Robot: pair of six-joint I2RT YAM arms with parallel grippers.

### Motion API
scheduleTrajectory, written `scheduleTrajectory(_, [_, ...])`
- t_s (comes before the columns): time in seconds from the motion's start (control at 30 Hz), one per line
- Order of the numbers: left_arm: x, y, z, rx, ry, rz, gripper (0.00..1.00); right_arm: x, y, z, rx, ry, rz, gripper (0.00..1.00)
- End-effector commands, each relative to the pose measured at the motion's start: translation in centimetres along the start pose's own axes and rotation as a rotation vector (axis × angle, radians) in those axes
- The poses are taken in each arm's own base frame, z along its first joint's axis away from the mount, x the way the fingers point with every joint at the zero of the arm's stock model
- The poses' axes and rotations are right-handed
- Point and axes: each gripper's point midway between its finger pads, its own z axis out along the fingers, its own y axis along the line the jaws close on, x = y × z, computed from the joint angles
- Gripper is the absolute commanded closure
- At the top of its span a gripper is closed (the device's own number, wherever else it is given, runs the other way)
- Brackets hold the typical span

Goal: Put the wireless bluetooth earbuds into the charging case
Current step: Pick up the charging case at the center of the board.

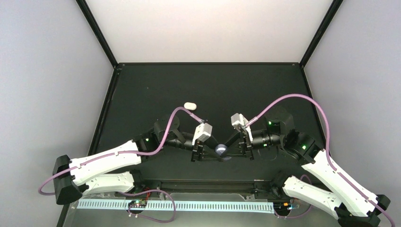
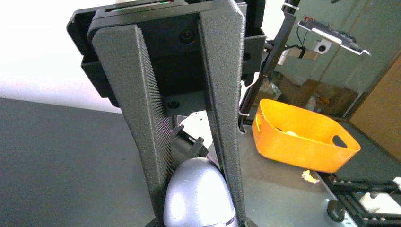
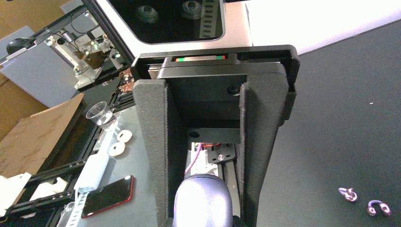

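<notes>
- Case [image 1: 221, 150] sat pinched between both hands, the left gripper [image 2: 198, 210] clamped on 1 end and the right gripper [image 3: 203, 208] on the other. Its lid looked closed.
- 2 buds [image 3: 348, 194] lay side by side on the table [image 1: 156, 94], apart from the case.
- Risk: both grips sat on glossy, rounded ends, so prying the lid could have squirted the case out.
- Only the right wrist view showed the buds. The top view showed both arms meeting but did not resolve them.

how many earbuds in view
2. One earbud lies on the dark table, low right in the right wrist view; the second earbud lies just right of it, not touching. I cannot make them out from above.
</notes>
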Motion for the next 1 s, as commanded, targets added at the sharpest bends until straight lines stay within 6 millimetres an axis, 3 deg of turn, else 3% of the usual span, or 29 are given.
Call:
scheduleTrajectory(0.0, [-1.4,-1.5,0.1,0.078,-0.009,0.043,0.65,-1.3,0.6,-0.2,-0.017,-0.035,-0.037,0.91])
scheduleTrajectory(0.27, [-1.5,-1.4,0.1,0.069,-0.010,0.054,0.85,-1.1,0.5,-0.1,-0.022,-0.031,-0.031,0.90])
scheduleTrajectory(0.37, [-1.8,-1.4,0.1,0.064,-0.017,0.054,0.87,-1.2,0.2,-0.1,0.000,-0.032,-0.031,0.89])
scheduleTrajectory(0.53, [-1.9,-1.2,0.1,0.053,-0.021,0.050,0.88,-1.5,-0.6,-0.6,0.068,-0.047,-0.038,0.79])
scheduleTrajectory(0.8, [-1.6,-0.9,0.0,0.034,-0.014,0.039,0.98,-2.3,-0.6,-1.5,0.118,-0.092,-0.050,0.76])
scheduleTrajectory(0.97, [-1.5,-0.8,0.0,0.030,-0.015,0.034,0.98,-2.4,-0.4,-1.6,0.115,-0.103,-0.047,0.74])
